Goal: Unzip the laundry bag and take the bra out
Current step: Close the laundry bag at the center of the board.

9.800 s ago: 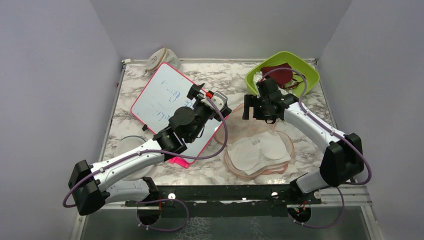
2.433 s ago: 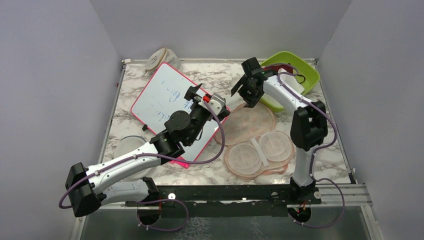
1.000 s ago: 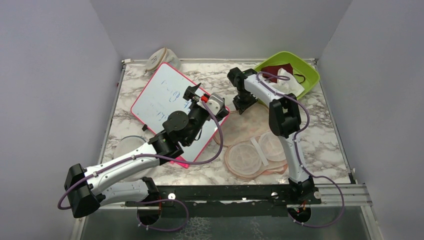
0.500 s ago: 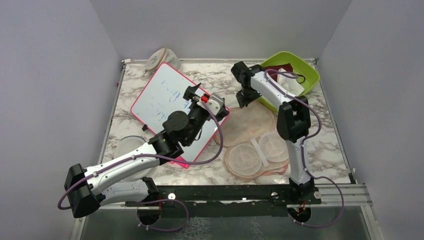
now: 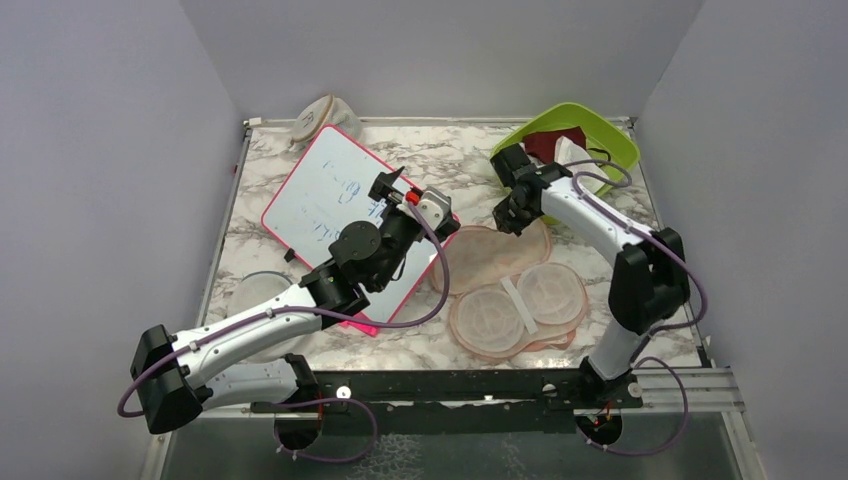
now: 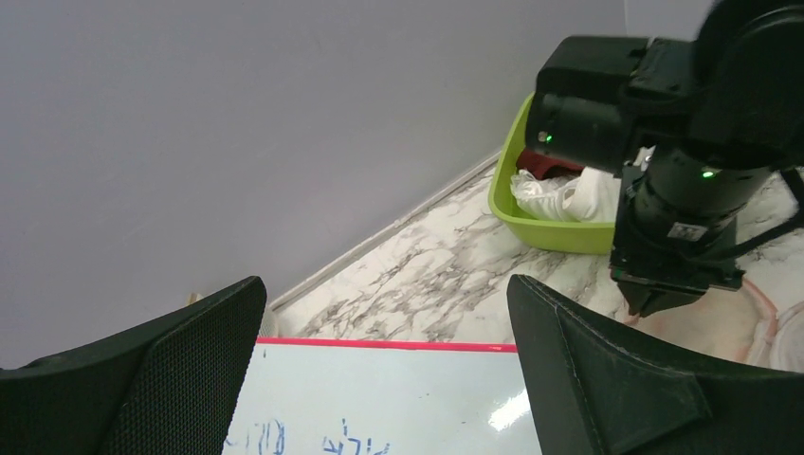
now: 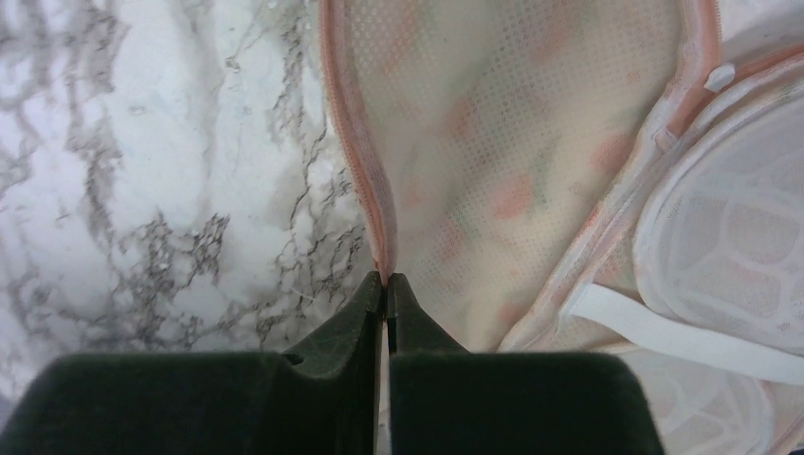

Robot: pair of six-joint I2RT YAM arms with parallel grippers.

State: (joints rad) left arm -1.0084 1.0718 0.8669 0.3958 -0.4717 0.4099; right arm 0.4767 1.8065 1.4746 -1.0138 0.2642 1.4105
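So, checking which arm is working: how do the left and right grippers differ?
The left gripper is open; the right gripper is shut. The left holds nothing above the whiteboard; the right pinches the pink edge of the bag. Both are black and two-fingered.

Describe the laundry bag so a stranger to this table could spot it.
On the marble table, right of the pink-framed whiteboard and nearer than the green tub, lies the laundry bag. It is opened flat: peach, pink zip edging, two round pale domes.

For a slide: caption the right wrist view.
Right hand pinches the pink edge of the laundry bag on the marble table.
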